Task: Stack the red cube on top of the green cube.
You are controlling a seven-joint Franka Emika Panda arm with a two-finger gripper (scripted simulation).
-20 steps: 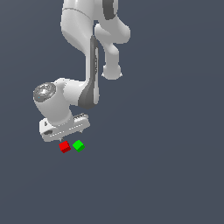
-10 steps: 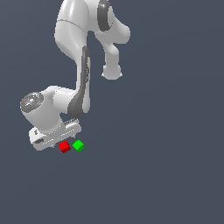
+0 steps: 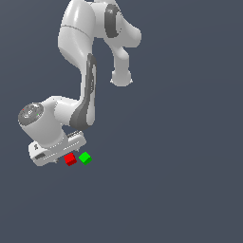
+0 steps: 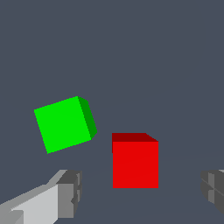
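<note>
The red cube point(image 3: 70, 159) lies on the grey floor, with the green cube point(image 3: 85, 157) close by on the exterior view's right; they are apart. My gripper's white hand point(image 3: 56, 150) is low, right beside the red cube on its left. In the wrist view my gripper point(image 4: 142, 189) is open. The red cube point(image 4: 134, 162) stands between the two grey fingertips point(image 4: 71, 192), touching neither. The green cube point(image 4: 64, 124) sits outside the fingers, turned at an angle.
The floor point(image 3: 180, 190) is a plain dark grey surface. The arm's white links point(image 3: 80, 42) rise above the hand, and the elbow point(image 3: 121, 78) hangs at the exterior view's upper middle.
The hand has swung down and to the exterior view's left, ending low beside the red cube. Both cubes stayed where they were.
</note>
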